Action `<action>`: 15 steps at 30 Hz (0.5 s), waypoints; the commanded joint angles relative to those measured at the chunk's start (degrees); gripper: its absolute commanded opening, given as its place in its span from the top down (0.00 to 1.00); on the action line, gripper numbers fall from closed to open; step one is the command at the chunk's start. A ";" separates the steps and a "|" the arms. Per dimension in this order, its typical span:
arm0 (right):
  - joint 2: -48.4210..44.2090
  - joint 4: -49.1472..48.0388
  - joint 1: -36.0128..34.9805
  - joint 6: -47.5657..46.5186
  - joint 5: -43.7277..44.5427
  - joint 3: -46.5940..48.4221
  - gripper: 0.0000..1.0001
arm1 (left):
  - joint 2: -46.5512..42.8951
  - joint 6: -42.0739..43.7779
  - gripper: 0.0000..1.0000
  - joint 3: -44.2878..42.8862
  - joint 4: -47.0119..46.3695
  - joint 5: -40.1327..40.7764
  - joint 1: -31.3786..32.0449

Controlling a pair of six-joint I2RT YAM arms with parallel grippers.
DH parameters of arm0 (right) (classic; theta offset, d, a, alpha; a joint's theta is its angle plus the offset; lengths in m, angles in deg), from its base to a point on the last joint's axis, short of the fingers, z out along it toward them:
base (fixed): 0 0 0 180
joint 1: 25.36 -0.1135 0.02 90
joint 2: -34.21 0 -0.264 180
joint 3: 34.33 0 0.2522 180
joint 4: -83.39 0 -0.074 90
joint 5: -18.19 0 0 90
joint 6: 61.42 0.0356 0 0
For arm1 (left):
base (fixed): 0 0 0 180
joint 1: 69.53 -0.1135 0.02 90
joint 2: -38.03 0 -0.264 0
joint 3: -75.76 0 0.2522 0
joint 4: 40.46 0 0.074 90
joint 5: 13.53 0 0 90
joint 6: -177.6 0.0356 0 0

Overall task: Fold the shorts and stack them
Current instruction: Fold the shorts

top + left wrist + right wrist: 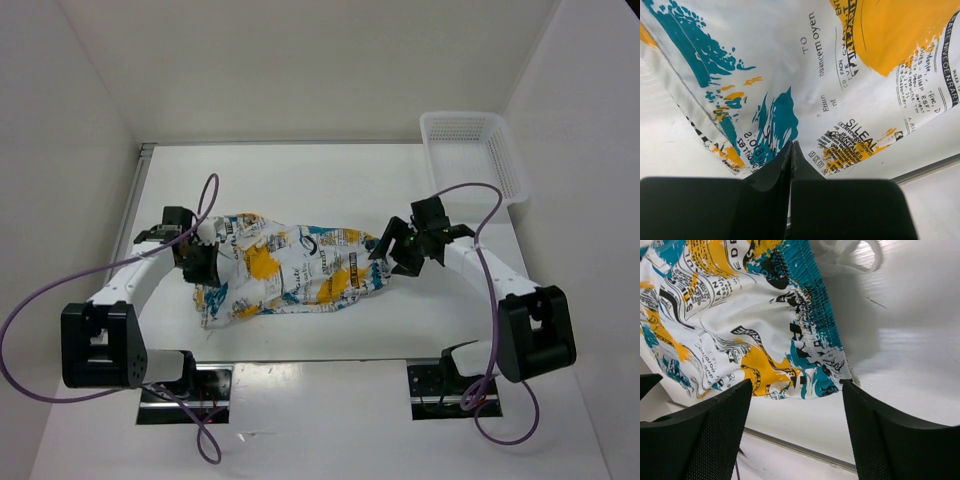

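The soft white cloth shorts (290, 270), printed with teal-blue and orange-yellow patches and dark lettering, lie rumpled at the middle of the flat white table (300, 180), stretched roughly from 9 o'clock to 3 o'clock. A white plastic mesh basket (470, 150) sits at about 2 o'clock from them, well apart, against the far right corner.

From above, the left gripper (200, 255) sits on the 9 o'clock end of the shorts and the right gripper (400, 250) at the 3 o'clock end, but this view is too distant to show how the left pair of fingers stands.

The wrist cameras show it. In the left wrist view the left gripper (791, 147) is clenched, its two black fingers pressed flat together with only a thin seam between them. The tips meet a lower corner of the shorts (840, 75), which fill the picture; I cannot tell whether any cloth is nipped in the seam.

In the right wrist view the right gripper (797, 385) is released, with its fingers spread wide at 7 and 5 o'clock and nothing between them. The gathered teal waistband of the shorts (740, 330) ends just at the gap. A white drawstring loop (860, 255), unseen from above, lies on the table at 1 o'clock.
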 commanded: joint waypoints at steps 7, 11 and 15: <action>4.10 -5.36 0.84 2.23 -5.39 -4.26 0.23 | 4.91 0.21 0.60 -2.93 -0.79 1.07 -1.75; 6.67 -7.30 0.31 1.69 -7.34 -4.52 0.30 | 7.73 0.21 0.51 -4.96 -2.11 2.21 -1.75; 7.37 -8.45 0.31 2.22 -5.68 -5.14 0.43 | 10.89 0.21 0.46 -2.95 -4.82 -0.60 -1.75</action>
